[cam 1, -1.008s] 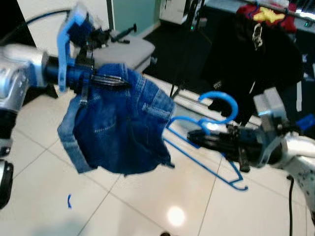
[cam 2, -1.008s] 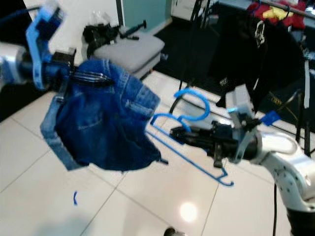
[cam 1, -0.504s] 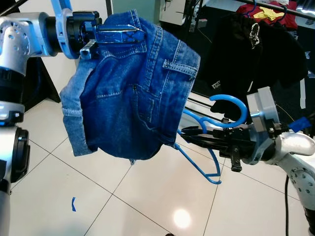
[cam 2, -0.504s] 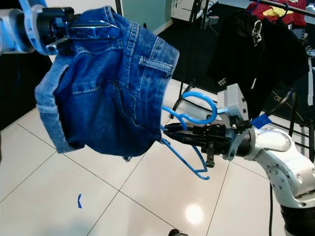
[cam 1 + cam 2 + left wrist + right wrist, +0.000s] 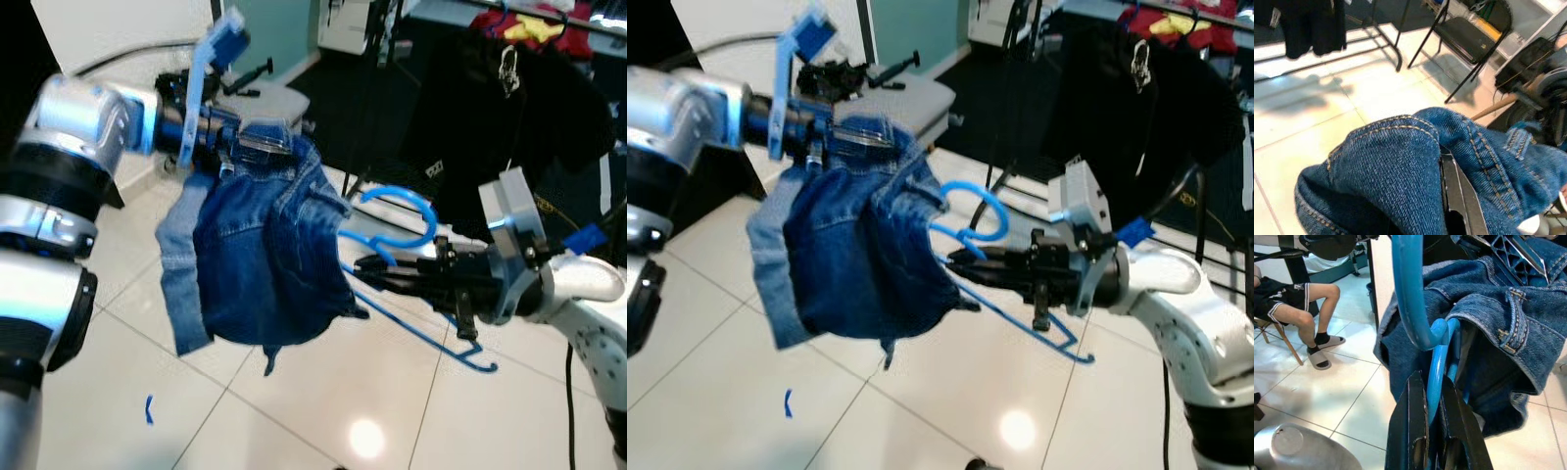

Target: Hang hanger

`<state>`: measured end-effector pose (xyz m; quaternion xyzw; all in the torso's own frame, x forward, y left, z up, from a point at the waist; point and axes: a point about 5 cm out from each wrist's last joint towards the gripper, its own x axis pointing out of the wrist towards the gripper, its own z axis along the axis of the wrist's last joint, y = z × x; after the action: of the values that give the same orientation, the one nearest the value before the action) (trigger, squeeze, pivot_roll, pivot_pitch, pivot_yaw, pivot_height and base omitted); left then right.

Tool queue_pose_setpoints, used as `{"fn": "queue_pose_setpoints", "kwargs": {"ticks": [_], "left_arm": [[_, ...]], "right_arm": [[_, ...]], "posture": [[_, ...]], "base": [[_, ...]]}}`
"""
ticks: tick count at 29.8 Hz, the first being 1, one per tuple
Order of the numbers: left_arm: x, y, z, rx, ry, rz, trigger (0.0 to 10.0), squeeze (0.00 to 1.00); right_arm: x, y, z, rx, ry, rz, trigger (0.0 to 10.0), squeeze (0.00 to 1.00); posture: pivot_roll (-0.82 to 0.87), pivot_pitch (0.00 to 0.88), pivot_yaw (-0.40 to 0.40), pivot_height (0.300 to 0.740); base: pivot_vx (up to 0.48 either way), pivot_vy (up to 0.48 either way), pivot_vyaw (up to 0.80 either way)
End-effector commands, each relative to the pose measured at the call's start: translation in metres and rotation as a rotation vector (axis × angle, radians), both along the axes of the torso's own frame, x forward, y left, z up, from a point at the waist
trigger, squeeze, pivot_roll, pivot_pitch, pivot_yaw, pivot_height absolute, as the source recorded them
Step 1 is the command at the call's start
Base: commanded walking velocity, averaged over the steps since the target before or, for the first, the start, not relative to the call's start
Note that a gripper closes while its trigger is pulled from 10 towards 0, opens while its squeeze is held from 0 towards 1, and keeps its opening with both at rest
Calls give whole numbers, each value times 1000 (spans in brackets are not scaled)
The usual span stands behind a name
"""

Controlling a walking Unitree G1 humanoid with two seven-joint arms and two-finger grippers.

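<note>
Hanger [image 5: 1436, 357] neck pinched between right fingers [image 5: 1413, 431].

shorts [image 5: 265, 255]: rough denim (orange stitching) | hanger [image 5: 402, 211]: smooth blue plastic | floor [image 5: 294, 411]: glossy tile

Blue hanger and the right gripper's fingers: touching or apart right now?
Touching. The right wrist view shows the right gripper's two black fingers pressed against the blue hanger's stem on both sides.

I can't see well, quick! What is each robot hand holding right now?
Left gripper: shut on the denim shorts, held up in the air.
Right gripper: shut on the blue hanger.
</note>
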<state>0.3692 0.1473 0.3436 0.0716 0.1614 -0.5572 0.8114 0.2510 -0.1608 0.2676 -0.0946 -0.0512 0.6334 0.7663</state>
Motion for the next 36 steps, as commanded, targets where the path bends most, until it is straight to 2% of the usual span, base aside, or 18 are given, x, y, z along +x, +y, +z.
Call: {"fn": "queue_pose_setpoints", "kwargs": {"ticks": [1, 4, 5, 6, 8, 9, 10, 11, 19, 28, 29, 31, 32, 36], "left_arm": [[3, 0, -8, 36, 7, 22, 10000, 0], [8, 7, -18, 50, 25, 56, 10000, 0], [10, 11, -23, 57, 28, 73, 10000, 78], [11, 16, -26, 53, 30, 88, 10000, 298], [11, 18, -27, 49, 30, 95, 10000, 298], [12, 20, -27, 39, 31, 99, 10000, 827], [12, 20, -27, 39, 31, 99, 10000, 827], [11, 24, -28, 30, 34, 90, 10000, 1000], [6, 31, -25, -1, 36, 23, 10000, 1000], [7, 38, -21, -16, 8, 25, 10000, 1000], [7, 44, -19, -21, -7, 49, 10000, 302], [8, 47, -17, -24, -18, 67, 10000, 302], [7, 57, -14, -27, -39, 86, 10000, 0], [6, 60, -13, -29, -44, 87, 10000, 0]], "right_arm": [[-16, 14, 16, 31, -82, 172, 10000, 0], [-17, 12, 16, 20, -75, 182, 10000, 0], [-18, 12, 16, 17, -71, 185, 10000, 0], [-18, 11, 16, 17, -69, 186, 10000, 0], [-19, 11, 16, 19, -68, 185, 10000, 0], [-19, 10, 17, 24, -68, 182, 10000, 0], [-19, 10, 17, 24, -68, 182, 10000, 0], [-19, 9, 19, 37, -68, 183, 10000, 0], [-20, 8, 26, 79, -71, 193, 10000, 0], [-21, 7, 30, 125, -84, 183, 10000, 0], [-22, 6, 31, 145, -87, 179, 10000, 0], [-22, 6, 32, 158, -88, 177, 10000, 0], [-24, 4, 32, 186, -90, 173, 10000, 0], [-25, 4, 33, 195, -90, 173, 10000, 0]], "posture": [[73, 74, 27, 740], [70, 78, 30, 740], [67, 81, 31, 740], [67, 82, 32, 740], [67, 82, 32, 740], [67, 84, 32, 740], [67, 84, 32, 740], [68, 86, 31, 740], [71, 91, 28, 740], [76, 92, 32, 740], [79, 94, 38, 740], [79, 94, 38, 740], [78, 96, 41, 740], [78, 96, 41, 740]], "base": [[0, 0, 0], [0, 0, 0], [0, 0, 0], [0, 0, 0], [0, 0, 0], [0, 0, 0], [0, 0, 0], [0, 0, 0], [0, 0, 0], [0, 0, 0], [0, 0, 0], [0, 0, 0], [0, 0, 0], [0, 0, 0]]}}
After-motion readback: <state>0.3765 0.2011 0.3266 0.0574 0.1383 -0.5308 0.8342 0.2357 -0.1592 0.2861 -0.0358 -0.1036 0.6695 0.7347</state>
